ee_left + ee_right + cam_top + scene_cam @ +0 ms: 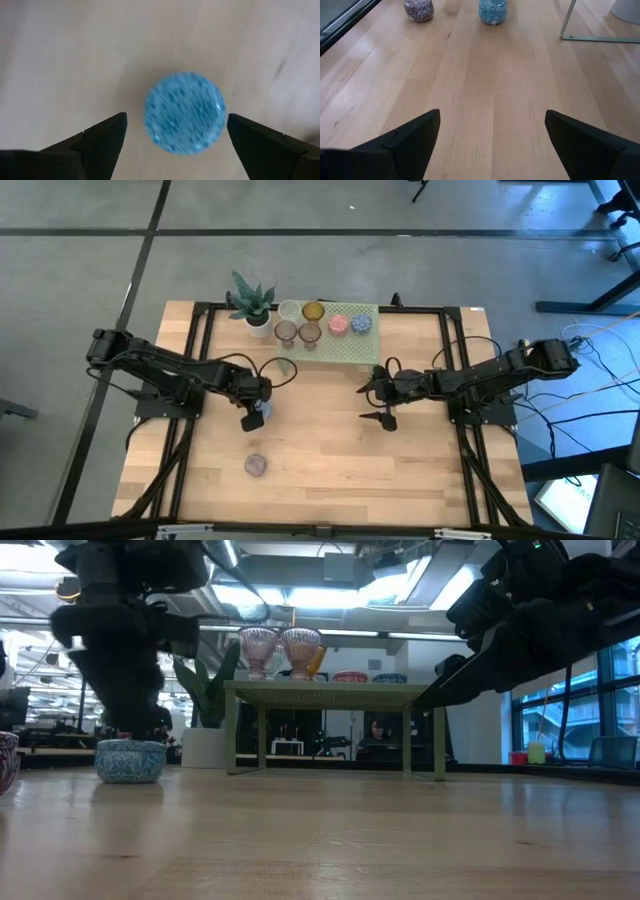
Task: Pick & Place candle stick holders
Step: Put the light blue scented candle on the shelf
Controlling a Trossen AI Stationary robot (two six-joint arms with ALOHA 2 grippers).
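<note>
Left gripper (175, 137) hangs wide open directly above blue candle holder (184, 113) on bare wood in front of green stand (345, 352), apparently releasing or about to grab it, w/ right gripper (492, 137) idling open nearby, empty.

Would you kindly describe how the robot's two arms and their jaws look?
Both the left arm and the right arm are dark, jointed and slim, with thin black cables looping beside them. Each ends in two flat, wedge-shaped black jaws, plain and unmarked. No sleeves or labels show.
</note>
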